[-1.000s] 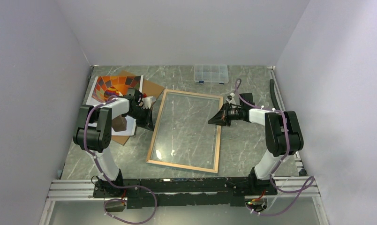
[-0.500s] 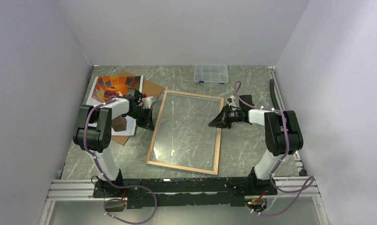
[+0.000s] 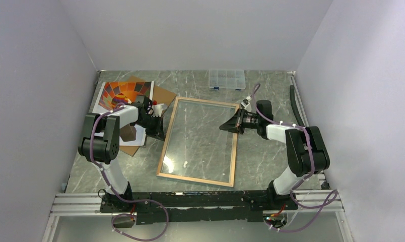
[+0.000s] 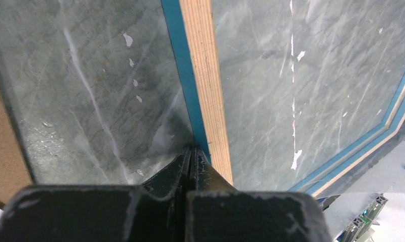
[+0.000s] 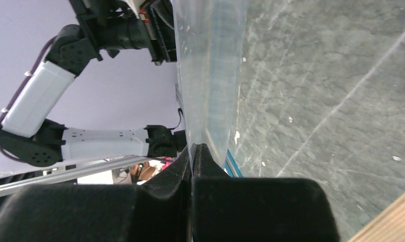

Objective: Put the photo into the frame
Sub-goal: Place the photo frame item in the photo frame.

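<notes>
Right fingers (image 5: 178,169): pressed together, pinching the near edge of a thin clear sheet (image 5: 210,75), which looks like the frame's own pane but cannot be confirmed. The sheet runs away from the tips almost edge-on in the wrist view.

Left fingers (image 4: 170,174): pressed together with nothing between them. The tips sit against the outer blue-and-tan edge of the frame's 9 o'clock rail.

Change over the last second: the right wrist has swung up and toward 11 o'clock. The forearm, which was level, now slopes, and the tips sit a little higher over the glass. The left arm has not moved. The frame (image 3: 195,179) lies where it did, tan rear side up, at the centre of the surface (image 3: 263,156).

Reading: the right arm seems to be lifting or working the clear sheet while the left arm braces the rail. This is preparation of the frame only, and no loading has started.

The photo (image 3: 121,93) is at 10 o'clock, picture side up, on a brown backing board (image 3: 162,93), well outside the frame. Its near part lies under the left arm.

Surroundings: a clear compartment box (image 3: 226,79) sits at 12 o'clock, apart from everything else.

In the way:
- The left arm lies across the photo.
- Both sets of fingers are occupied at the frame.
- The left arm must give up its brace before the print can be reached, and the frame could slide once it does.
</notes>
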### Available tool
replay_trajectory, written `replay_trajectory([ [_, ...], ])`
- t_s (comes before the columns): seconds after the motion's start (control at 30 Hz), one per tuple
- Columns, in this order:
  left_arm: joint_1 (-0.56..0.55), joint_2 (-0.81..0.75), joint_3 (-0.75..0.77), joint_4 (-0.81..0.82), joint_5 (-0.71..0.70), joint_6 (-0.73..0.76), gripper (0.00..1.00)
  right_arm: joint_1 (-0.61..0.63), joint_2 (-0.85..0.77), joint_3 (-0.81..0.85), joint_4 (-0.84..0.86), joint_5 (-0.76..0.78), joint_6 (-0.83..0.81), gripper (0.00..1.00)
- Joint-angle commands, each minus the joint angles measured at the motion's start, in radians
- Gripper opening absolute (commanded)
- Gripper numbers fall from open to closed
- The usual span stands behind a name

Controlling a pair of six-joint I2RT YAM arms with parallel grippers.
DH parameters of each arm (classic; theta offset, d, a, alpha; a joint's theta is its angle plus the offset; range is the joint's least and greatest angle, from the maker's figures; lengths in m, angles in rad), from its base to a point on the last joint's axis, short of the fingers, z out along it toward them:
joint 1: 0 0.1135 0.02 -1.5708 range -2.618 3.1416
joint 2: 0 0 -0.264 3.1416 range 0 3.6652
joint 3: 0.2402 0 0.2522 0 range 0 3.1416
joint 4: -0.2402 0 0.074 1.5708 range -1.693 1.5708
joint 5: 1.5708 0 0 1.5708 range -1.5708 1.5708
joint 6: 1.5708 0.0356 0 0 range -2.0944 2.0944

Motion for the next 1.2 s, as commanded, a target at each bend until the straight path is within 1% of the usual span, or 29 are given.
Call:
replay_trajectory([
  [0.0,-0.020,0.001,-0.009,0.012,0.046,0.019,0.03,0.033,-0.035,-0.046,0.266,-0.051,0.123,0.00],
  [0.13,-0.020,0.004,-0.006,0.009,0.046,0.019,0.03,0.033,-0.035,-0.076,0.377,-0.068,0.194,0.00],
  [0.27,-0.020,0.005,-0.006,0.010,0.044,0.019,0.03,0.034,-0.028,-0.105,0.523,-0.078,0.277,0.00],
  [0.67,-0.023,0.004,-0.006,0.001,0.040,0.023,0.03,0.050,0.029,-0.131,0.663,-0.071,0.364,0.00],
  [0.73,-0.023,0.004,-0.006,0.001,0.040,0.023,0.03,0.051,0.031,-0.132,0.652,-0.069,0.355,0.00],
  [0.97,-0.023,0.002,-0.007,0.001,0.039,0.025,0.03,0.053,0.014,-0.148,0.461,-0.028,0.220,0.00],
  [1.17,-0.025,0.007,-0.007,0.000,0.042,0.024,0.03,0.058,0.017,-0.169,0.419,0.002,0.183,0.00],
])
